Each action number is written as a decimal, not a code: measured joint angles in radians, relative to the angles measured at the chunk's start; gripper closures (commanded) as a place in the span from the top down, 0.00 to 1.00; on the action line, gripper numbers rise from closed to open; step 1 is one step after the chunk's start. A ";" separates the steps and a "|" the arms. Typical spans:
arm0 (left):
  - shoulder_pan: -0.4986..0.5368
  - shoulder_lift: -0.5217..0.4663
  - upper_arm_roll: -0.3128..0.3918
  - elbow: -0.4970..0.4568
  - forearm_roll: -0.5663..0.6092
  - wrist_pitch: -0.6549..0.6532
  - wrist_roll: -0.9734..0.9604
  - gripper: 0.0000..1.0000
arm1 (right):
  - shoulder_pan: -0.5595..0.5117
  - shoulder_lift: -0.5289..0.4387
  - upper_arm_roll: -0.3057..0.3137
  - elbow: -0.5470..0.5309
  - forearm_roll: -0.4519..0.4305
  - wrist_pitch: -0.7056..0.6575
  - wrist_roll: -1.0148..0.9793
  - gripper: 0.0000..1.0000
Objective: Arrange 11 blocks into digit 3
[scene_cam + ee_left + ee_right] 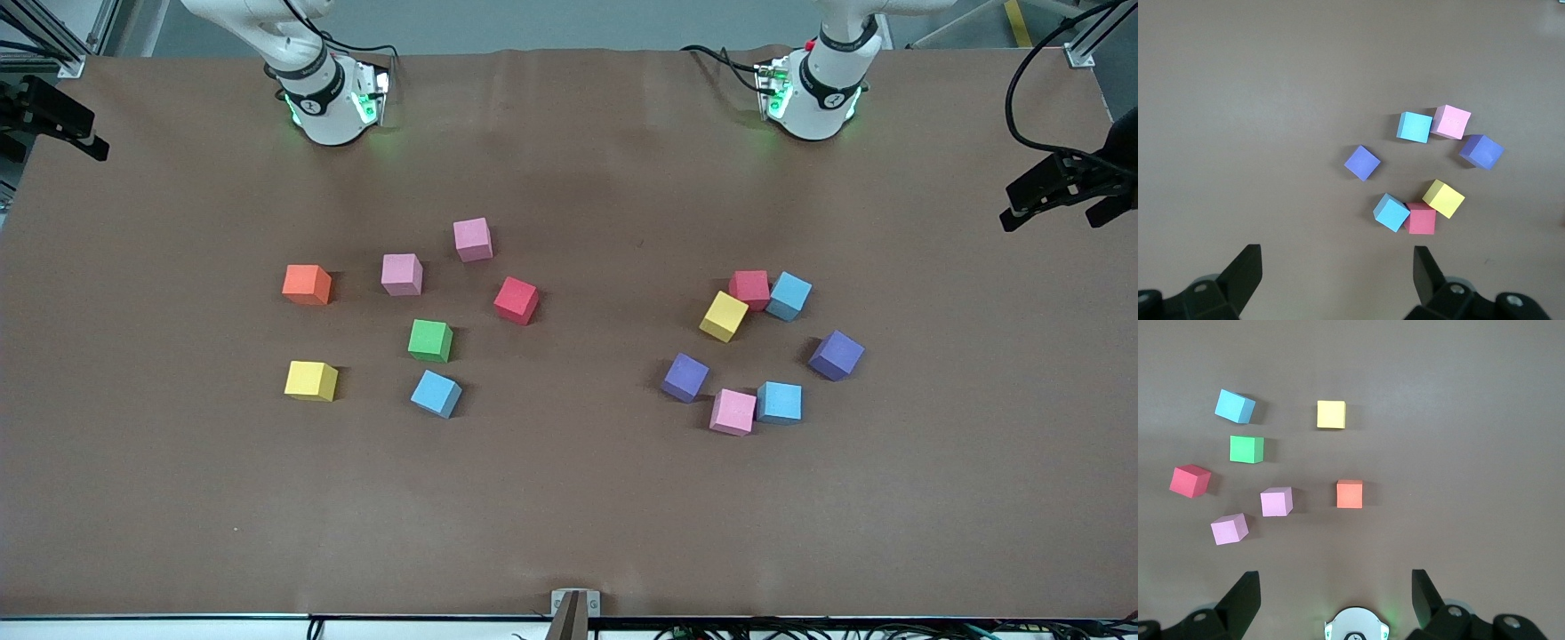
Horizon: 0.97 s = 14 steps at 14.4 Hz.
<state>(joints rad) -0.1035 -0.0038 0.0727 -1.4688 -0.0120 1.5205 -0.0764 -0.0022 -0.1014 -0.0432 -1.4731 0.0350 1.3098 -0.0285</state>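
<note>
Scanning from the lower part of the front view upward, the blocks lie in two loose clusters on the brown table [569,516]. In the lower right cluster a pink block [733,412] touches a light blue block [780,402], with a purple block [685,377] just beside them and another purple block [836,355] higher toward the right. Above these, a yellow block [724,316], a red block [750,289] and a second light blue block [789,296] huddle together, touching. In the left-centre cluster the cubes sit apart: yellow, light blue and green lowest, then a red one, two pink ones and the orange cube [307,284].

The left gripper [1338,270] and right gripper [1336,590] both hang high over their clusters, jaws spread wide and empty; both arms wait.

The cubes look like matte foam: probably light, slightly squashy and grippy. Pinching two opposite flat side faces seems safest; the touching ones likely need separating first.
</note>
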 measured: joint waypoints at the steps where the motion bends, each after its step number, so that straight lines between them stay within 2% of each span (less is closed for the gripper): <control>1: 0.000 0.000 0.000 0.000 0.000 0.000 0.000 1.00 | 0.000 0.000 0.000 0.000 0.000 0.000 0.000 1.00; 10: 0.000 0.004 0.001 -0.009 0.000 -0.002 -0.002 1.00 | 0.000 0.000 0.000 0.000 -0.003 0.002 0.000 1.00; 14: 0.001 0.038 0.001 -0.113 0.000 0.045 0.013 1.00 | 0.000 0.000 0.000 0.000 -0.003 0.001 0.000 1.00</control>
<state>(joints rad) -0.1025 0.0345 0.0736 -1.5823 -0.0119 1.5657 -0.0631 -0.0022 -0.1013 -0.0431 -1.4731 0.0316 1.3111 -0.0288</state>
